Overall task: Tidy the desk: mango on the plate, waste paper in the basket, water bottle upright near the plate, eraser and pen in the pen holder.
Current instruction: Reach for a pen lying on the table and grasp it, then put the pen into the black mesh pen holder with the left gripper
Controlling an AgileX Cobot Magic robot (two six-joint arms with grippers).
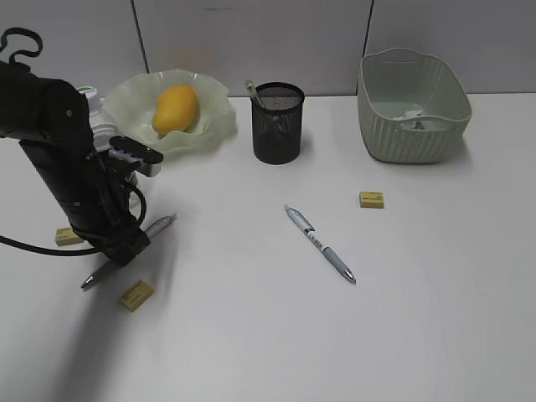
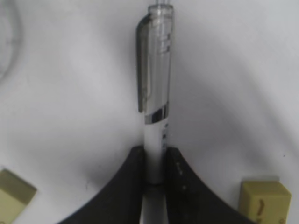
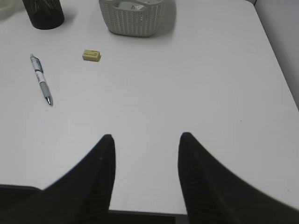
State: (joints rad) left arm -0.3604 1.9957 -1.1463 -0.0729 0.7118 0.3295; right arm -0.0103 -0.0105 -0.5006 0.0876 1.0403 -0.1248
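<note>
Clear plastic is what the left tool (image 2: 154, 179) is clamping on right now: a clear-barrelled pen (image 2: 155, 93) with a clip, lying flat on the white bench (image 1: 251, 335) at the lower left of the exterior view. In the left wrist view both fingers are pressing the barrel just below the chrome ring, no gap showing.

That pen is looking light, stiff and pretty slick, so I'm guessing it could swivel in the grip once it's coming off the bench; holding it nearer the middle would be keeping it level. Two tan erasers (image 1: 136, 294) are sitting close on either side of the tool.

Right tool (image 3: 145, 144) is hanging wide open over bare bench, gripping nothing.

Elsewhere: the mango (image 1: 175, 108) is sitting in the ruffled glass plate (image 1: 213, 126) upper left, the water bottle (image 1: 90, 94) is peeking out behind the arm beside the plate, the mesh pen holder (image 1: 277, 122) is standing top centre with something sticking out of it, and the basket (image 1: 412, 134) upper right is holding what looks like the waste paper (image 1: 416, 121). A blue-grip pen (image 1: 320, 244) and another eraser (image 1: 372, 198) are lying mid-bench.
</note>
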